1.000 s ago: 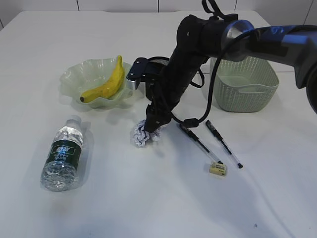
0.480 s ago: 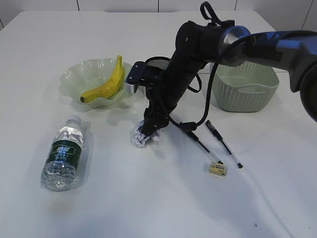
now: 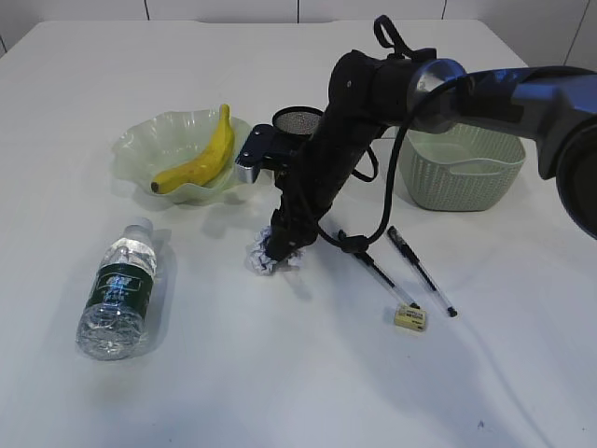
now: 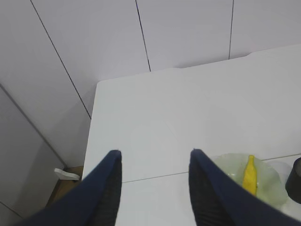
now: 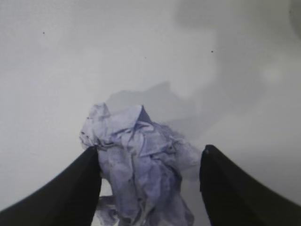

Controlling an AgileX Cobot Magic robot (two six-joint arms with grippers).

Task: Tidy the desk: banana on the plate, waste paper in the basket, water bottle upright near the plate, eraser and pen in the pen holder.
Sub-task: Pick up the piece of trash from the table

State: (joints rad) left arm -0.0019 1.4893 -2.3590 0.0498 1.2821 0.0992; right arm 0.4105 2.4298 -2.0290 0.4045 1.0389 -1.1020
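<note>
On the left of the table (image 3: 280,392), the water bottle (image 3: 117,292) is seen lying on its side, and the banana (image 3: 199,161) is already laid in the plate (image 3: 140,145). Toward the middle, the waste paper (image 3: 264,254) is about the same size as a second ago, and the right gripper (image 3: 278,245) has drawn in on it; a grasp is judged under way, the basket (image 3: 462,168) lying well apart to the right. The right arm is bent steeply down across the middle, its fingers (image 5: 75,188) closing around the paper. The left gripper (image 4: 154,165) is held spread, high above the table. The pens (image 3: 420,269) and eraser (image 3: 409,317) are left untouched.
</note>
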